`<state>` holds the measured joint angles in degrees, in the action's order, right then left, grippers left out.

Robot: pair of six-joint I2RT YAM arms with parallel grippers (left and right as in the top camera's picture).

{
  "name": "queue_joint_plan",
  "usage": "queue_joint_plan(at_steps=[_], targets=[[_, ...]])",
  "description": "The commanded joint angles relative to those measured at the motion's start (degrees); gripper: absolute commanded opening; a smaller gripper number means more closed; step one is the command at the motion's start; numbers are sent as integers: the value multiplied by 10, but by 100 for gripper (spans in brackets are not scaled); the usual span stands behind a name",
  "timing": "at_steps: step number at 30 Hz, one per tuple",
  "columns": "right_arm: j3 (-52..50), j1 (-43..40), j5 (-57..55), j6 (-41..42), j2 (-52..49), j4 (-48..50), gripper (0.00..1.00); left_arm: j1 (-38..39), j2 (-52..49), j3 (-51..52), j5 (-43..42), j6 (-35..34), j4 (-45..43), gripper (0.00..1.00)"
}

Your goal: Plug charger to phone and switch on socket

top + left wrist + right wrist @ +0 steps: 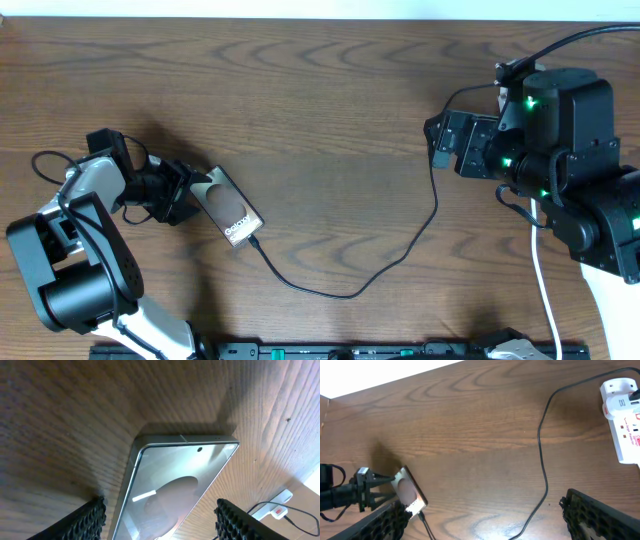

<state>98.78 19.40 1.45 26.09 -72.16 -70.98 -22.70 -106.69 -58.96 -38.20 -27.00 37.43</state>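
Note:
The phone (230, 209) lies flat on the wood table, lettering toward the near end; it also shows in the left wrist view (185, 475) and the right wrist view (408, 491). My left gripper (193, 193) is open, its fingers (162, 522) either side of the phone's far end. The charger cable (350, 294) runs from the phone's near end (420, 516) in a loop toward the right arm. The socket (622, 415) is hidden under the right arm in the overhead view and shows far off in the left wrist view (272, 510). My right gripper (437, 143) is open and empty (490, 520) above the table.
The socket's white cord (545, 290) runs down the right side toward the front edge. A black rail (350, 350) lies along the front edge. The left arm's base (70, 280) stands at the front left.

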Motion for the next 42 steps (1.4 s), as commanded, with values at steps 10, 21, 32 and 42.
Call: queue_joint_plan(at_steps=[10,21,32,42], targets=[[5,2,-73,0,-2,-21,99,-10,187,-16,67,64,28,73],[5,2,-90,0,-2,-21,99,30,548,-39,67,230,27,96],[5,2,-90,0,-2,-29,99,33,652,-39,108,231,26,100],[5,2,-98,0,-2,-38,99,33,614,-39,108,220,27,100]])
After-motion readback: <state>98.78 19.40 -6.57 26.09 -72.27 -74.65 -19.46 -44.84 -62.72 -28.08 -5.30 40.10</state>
